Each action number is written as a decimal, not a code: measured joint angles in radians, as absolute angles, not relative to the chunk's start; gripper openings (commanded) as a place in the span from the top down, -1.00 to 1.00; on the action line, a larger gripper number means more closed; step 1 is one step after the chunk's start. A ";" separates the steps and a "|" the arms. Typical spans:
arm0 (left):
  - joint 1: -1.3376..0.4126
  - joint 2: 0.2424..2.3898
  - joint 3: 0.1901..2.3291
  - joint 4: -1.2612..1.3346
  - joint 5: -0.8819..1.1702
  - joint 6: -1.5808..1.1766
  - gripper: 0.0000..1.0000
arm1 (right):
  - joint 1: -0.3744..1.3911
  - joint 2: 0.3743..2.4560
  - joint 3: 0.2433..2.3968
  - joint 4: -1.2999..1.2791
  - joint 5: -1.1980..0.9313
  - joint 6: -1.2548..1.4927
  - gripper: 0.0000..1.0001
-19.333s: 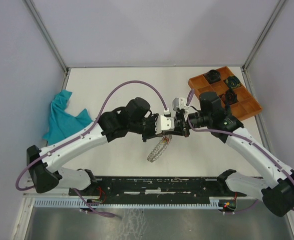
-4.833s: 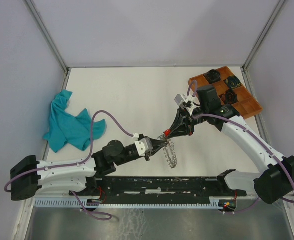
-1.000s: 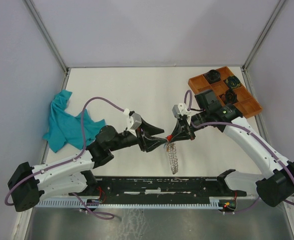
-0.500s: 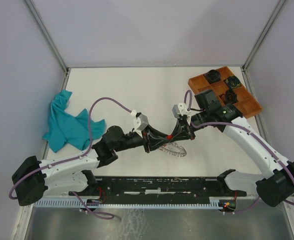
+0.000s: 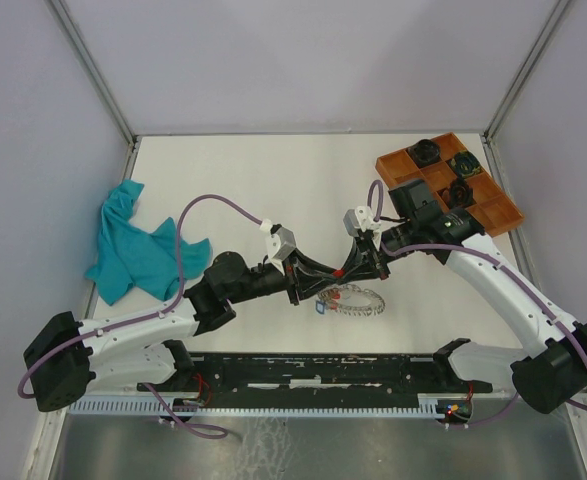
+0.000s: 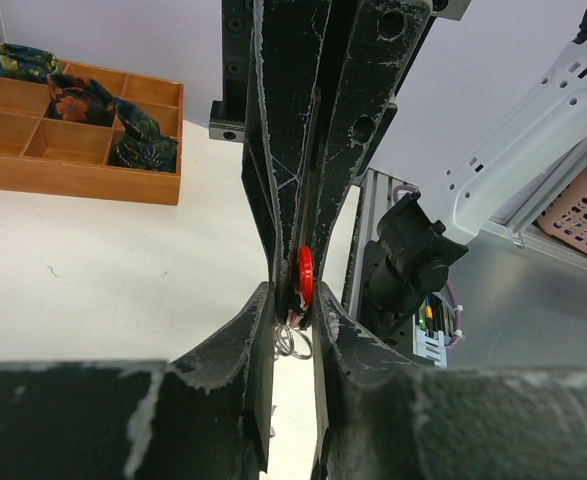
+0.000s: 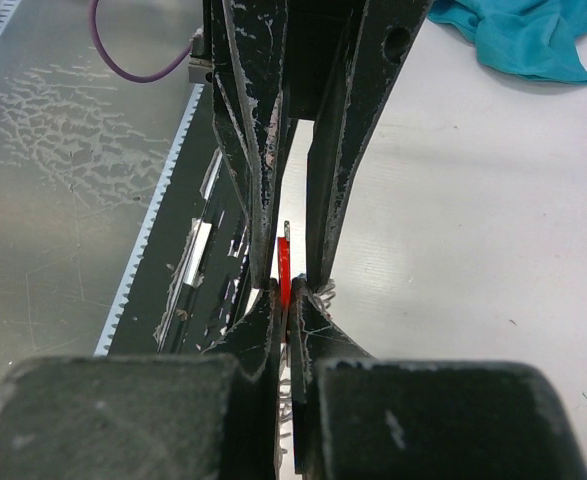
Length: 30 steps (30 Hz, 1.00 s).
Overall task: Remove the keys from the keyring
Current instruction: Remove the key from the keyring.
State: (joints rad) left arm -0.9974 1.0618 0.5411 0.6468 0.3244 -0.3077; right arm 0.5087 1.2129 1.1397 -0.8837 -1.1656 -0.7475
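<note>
My right gripper [image 5: 352, 270] [image 7: 288, 300] is shut on the red tag [image 7: 284, 265] of one of the keys. The left gripper [image 5: 335, 277] [image 6: 293, 295] meets it tip to tip. Its jaws stand narrowly apart, astride the red tag [image 6: 304, 272] and the right fingertips. Whether they press on anything I cannot tell. Just below the two tips lies the coiled silver keyring [image 5: 357, 301], stretched out sideways. A blue-tagged key [image 5: 320, 307] sits at its left end. Thin ring wire [image 6: 291, 340] shows between the left fingers.
An orange compartment tray [image 5: 493, 215] [image 6: 73, 180] with dark items stands at the back right. A teal cloth [image 5: 133, 245] [image 7: 518, 40] lies crumpled at the left. A black rail [image 5: 313, 372] runs along the near edge of the table.
The left jaws have narrowed around the red tag. The keyring, hanging straight down a second ago, now lies sideways toward the right. The right arm has stayed put.
</note>
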 measured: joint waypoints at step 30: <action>-0.997 1.030 0.545 0.630 0.297 -0.315 0.40 | 0.511 1.213 1.140 -0.871 -1.165 -0.745 0.99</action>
